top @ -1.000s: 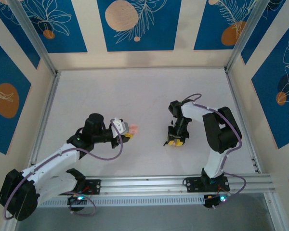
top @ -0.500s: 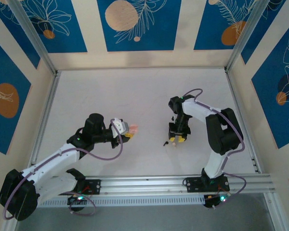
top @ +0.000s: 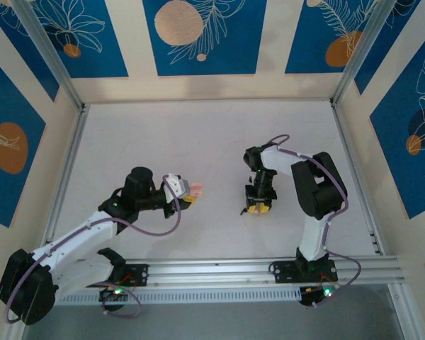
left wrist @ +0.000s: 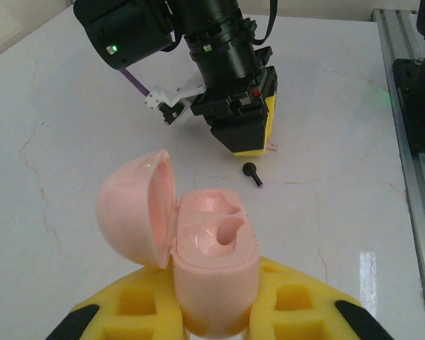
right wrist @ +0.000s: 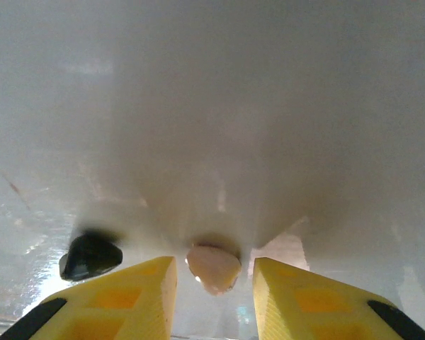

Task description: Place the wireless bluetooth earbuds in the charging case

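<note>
White marbled table (top: 198, 142), faint veins. Far and side walls: blue panels (top: 198, 35), orange discs, white leaf outlines. Aluminium rail (top: 354, 265) along near edge. Grey posts (top: 48, 55) at far corners.

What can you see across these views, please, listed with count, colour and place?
charging case: one, pale pink, lid open, held in the left hand
pink earbud: one, pale pink, on the table between the fingers of the right hand, gaps either side
black earbud: one, black, on the table just beside the right hand
table: one, white, under everything
wall panels: several, blue and cream, around the table
left hand: one, yellow pads, shut on the charging case
right hand: one, yellow pads, open, tips at the table
</note>
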{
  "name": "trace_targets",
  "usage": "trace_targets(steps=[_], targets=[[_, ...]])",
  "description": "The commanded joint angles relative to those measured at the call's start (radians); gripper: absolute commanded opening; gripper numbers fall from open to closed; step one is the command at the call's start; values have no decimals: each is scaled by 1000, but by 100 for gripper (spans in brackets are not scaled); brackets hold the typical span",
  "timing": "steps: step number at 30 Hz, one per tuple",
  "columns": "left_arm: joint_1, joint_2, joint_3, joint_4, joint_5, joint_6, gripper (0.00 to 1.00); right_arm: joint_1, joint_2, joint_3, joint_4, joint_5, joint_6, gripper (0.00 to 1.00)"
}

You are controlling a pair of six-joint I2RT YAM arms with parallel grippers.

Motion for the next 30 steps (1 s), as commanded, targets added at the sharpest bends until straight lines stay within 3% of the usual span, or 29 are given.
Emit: trace_targets(steps=[1,17,30], targets=[[-15,-10,25,-12,0,30,12,11,19,18,1,9,-17,32],[-17,8,28,-3,-5,33,12,35,28,19,55,29,-37,21],[-60,110,-20,202,-6,-7,11,50,-223,-140,269,45,42,20]])
